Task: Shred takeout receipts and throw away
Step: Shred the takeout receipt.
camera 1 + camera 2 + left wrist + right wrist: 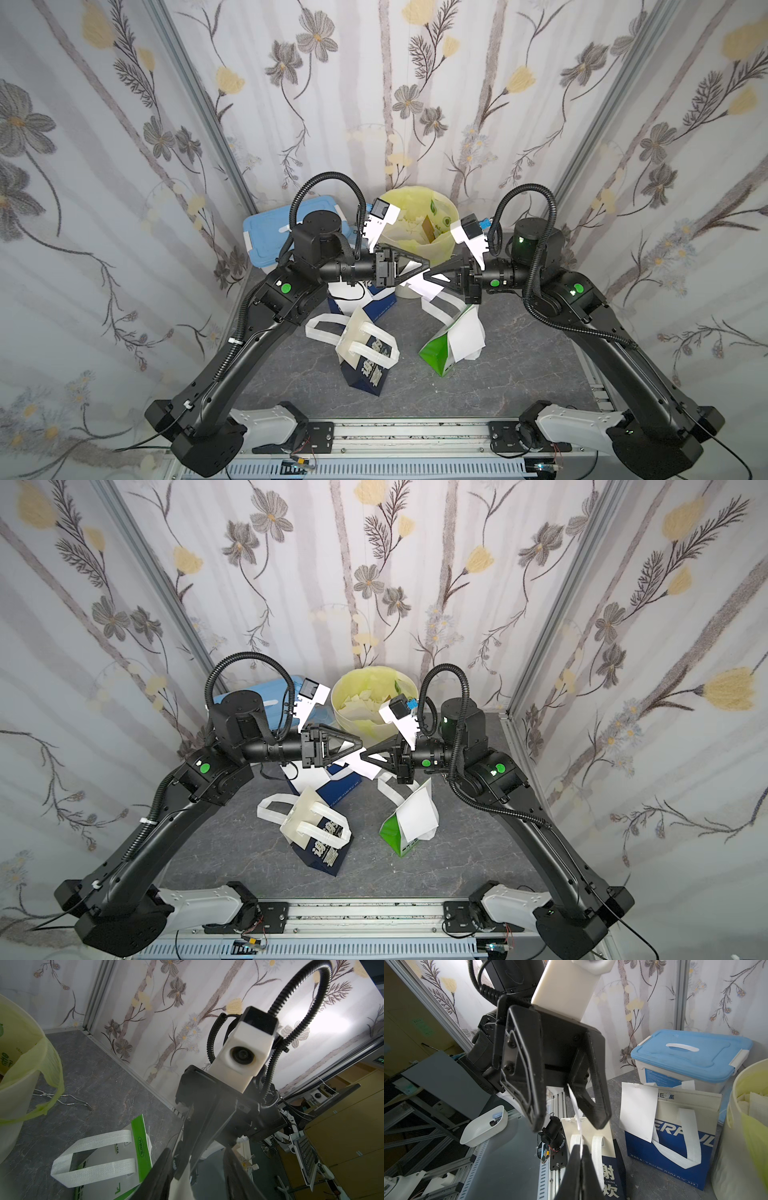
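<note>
Thin matt white paper receipt (422,286)

At the centre of the frame the black left gripper (427,263) and black right gripper (432,276) meet tip to tip. A thin white paper receipt (417,286) hangs between them, and the right one is closed on it. Just above stands a cream round bin with a yellow-green liner (440,245), with a blue-lidded plastic box (266,232) to its left. Below, on the dark grey marbled tabletop (519,361), a navy paper bag (372,374) and a green-and-white paper bag (434,353) stand upright.
</note>
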You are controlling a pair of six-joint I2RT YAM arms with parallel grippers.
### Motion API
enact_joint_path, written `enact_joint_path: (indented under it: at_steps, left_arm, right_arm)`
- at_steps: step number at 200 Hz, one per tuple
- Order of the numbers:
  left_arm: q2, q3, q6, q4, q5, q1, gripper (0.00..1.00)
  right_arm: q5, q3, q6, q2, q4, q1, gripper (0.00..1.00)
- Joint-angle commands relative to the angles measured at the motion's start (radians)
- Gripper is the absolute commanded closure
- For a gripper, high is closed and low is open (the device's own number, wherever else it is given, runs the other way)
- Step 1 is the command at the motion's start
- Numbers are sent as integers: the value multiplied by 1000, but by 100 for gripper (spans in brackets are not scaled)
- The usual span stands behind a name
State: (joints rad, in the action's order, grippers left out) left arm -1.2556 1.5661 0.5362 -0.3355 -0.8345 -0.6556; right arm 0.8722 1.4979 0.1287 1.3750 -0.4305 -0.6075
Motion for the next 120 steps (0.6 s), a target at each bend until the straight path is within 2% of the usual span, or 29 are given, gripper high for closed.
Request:
enact_joint_path:
  at_steps: [1,18,39,64,89,120]
  left_arm:
    - [-1,1,-37,-17,-12,-1,71]
    - [-1,1,-38,-22,-3,-1,81]
    - [0,0,-37,-23,18,-1,100]
    - [-1,-8,18,-12,80,-9,100]
    - [-1,-15,83,-84,251,-21,100]
    - [0,-44,228,-141,421,-30,100]
  right_arm:
    - [22,19,9,16,0,0,100]
    - [18,25,12,22,-6,1,100]
    - [6,30,13,27,-11,0,100]
    - [-56,40,8,29,-23,-1,100]
    - [-148,64,-9,25,-42,-2,100]
    - [-356,83,-124,-5,-79,-47,100]
